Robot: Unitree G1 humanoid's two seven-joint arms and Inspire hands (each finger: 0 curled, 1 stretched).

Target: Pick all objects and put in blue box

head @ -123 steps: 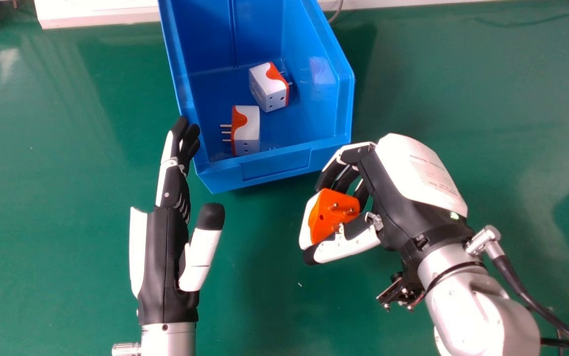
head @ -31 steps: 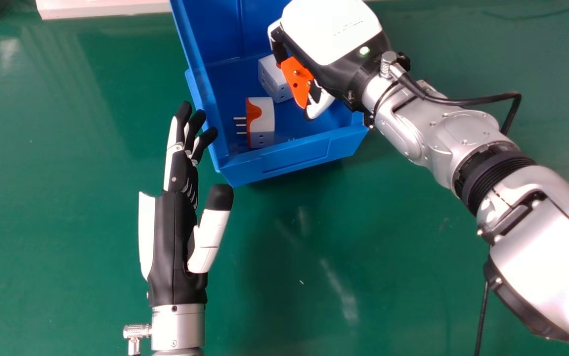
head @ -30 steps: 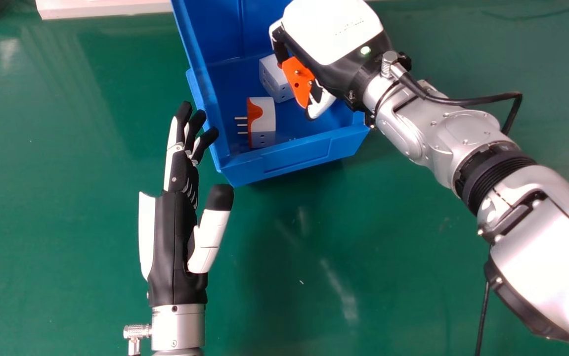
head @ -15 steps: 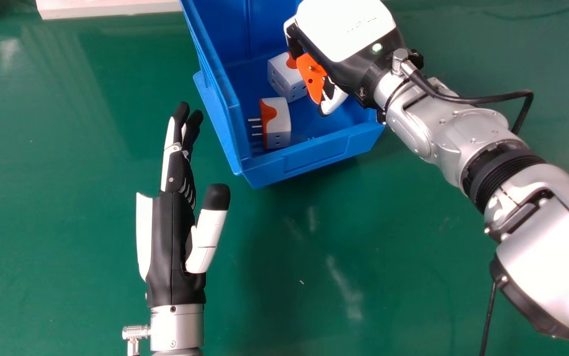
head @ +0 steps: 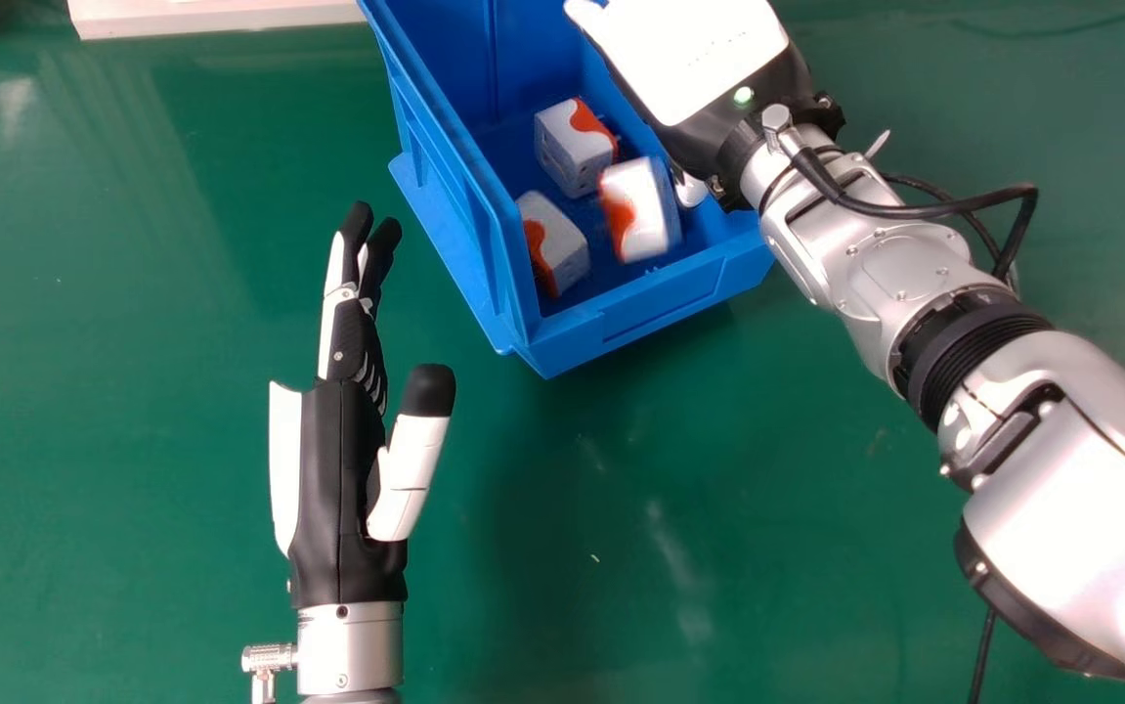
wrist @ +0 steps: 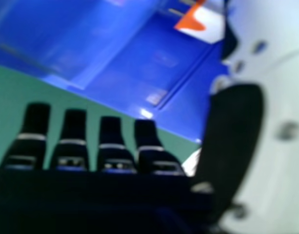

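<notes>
- Left hand (head: 327, 469): fingers straight, thumb apart, nothing held. Low risk; unplanned travel to the right could push the box. Materials: matt black palm, glossy white shell plates, rounded black tips.
- Blue box (head: 658, 305): stands askew on the green table (head: 181, 469). Caution: it appears light, so hand contact with a wall could slide or turn it. Materials: smooth moulded plastic, ribbed side wall, recessed rectangle in the front wall, faint gloss.
- Left adapter (head: 562, 242): inside the box, near the left wall and front corner. A shove from another adapter could wedge it there. Shape: blocky white body with a wavy orange face.
- Middle adapter (head: 572, 147): inside, farther back. Prongs could catch a finger during withdrawal. Shape: boxy, flat-sided, small socket holes.
- Right adapter (head: 638, 209): inside the box outline, just beside the thumb (head: 689, 188); contact cannot be confirmed. Blurred edges suggest a drop in progress, so it may bounce or strike a neighbour. Finish: white and orange.
- Right hand (head: 704, 59): over the box, fingers extended, grip released. Lifting too low or sideways could drag the rim. Materials: glossy white cover, black joints.
- Black cable (head: 973, 204): loose, rubbery loop at the wrist; potential snag point.
</notes>
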